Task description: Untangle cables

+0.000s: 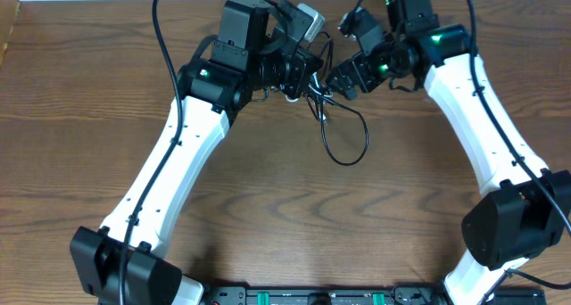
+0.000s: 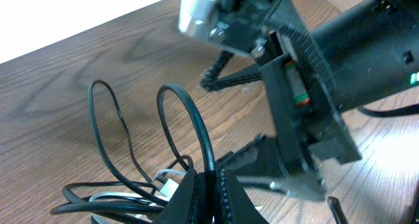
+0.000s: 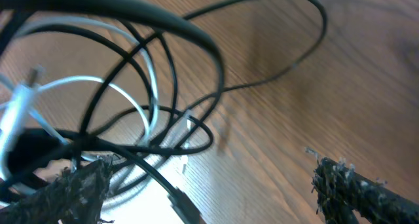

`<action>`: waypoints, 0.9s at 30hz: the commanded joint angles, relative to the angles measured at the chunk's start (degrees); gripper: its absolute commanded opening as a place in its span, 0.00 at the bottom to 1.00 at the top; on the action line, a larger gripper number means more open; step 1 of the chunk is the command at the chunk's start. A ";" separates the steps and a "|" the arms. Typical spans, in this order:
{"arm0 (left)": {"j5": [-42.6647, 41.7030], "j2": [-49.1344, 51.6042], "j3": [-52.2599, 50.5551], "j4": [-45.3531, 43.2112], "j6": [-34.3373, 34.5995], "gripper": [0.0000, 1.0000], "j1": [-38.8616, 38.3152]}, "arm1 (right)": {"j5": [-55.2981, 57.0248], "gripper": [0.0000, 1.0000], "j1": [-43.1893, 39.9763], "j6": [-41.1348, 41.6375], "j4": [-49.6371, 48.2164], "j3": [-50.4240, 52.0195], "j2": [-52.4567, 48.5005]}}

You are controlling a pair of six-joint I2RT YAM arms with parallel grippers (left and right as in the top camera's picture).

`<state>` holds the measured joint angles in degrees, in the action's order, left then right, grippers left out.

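Note:
The cables (image 1: pixel 332 127) are a tangle of thin black cords and a white one at the table's far middle, with one black loop (image 1: pixel 348 140) trailing toward me. My left gripper (image 2: pixel 211 191) is shut on a thick black cable loop (image 2: pixel 190 112); other black strands and the white cord (image 2: pixel 167 181) lie to its left. My right gripper (image 3: pixel 209 191) is open just beside the tangle, its fingers wide apart. Black and white strands (image 3: pixel 131 99) cross in front of it, and a black plug end (image 3: pixel 186 207) lies between the fingers, ungripped.
The two gripper heads (image 1: pixel 326 69) nearly touch above the tangle. The right gripper's body (image 2: pixel 314 106) fills the left wrist view's right side. The wooden table (image 1: pixel 89 118) stretches to either side and toward the arm bases (image 1: pixel 321 296).

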<state>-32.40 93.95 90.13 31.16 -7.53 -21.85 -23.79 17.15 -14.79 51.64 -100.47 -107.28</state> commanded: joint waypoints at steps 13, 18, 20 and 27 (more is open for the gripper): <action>-0.07 -5.79 1.75 -0.13 -0.35 0.07 0.31 | -1.01 0.89 3.98 0.46 -2.21 -0.87 -3.45; -0.09 -5.77 1.75 -0.13 -0.35 0.07 0.31 | -1.03 0.83 4.09 0.61 -2.40 -0.87 -3.45; -0.07 -5.77 1.75 -0.15 -0.35 0.07 0.31 | -1.01 0.71 4.13 0.63 -2.49 -0.87 -3.45; -0.09 -5.77 1.75 -0.13 -0.35 0.07 0.31 | -0.57 0.13 4.07 1.70 -3.43 -0.87 -3.45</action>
<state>-32.36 89.76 90.13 31.51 -7.53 -21.82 -23.99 20.62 -13.45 48.53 -100.47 -110.43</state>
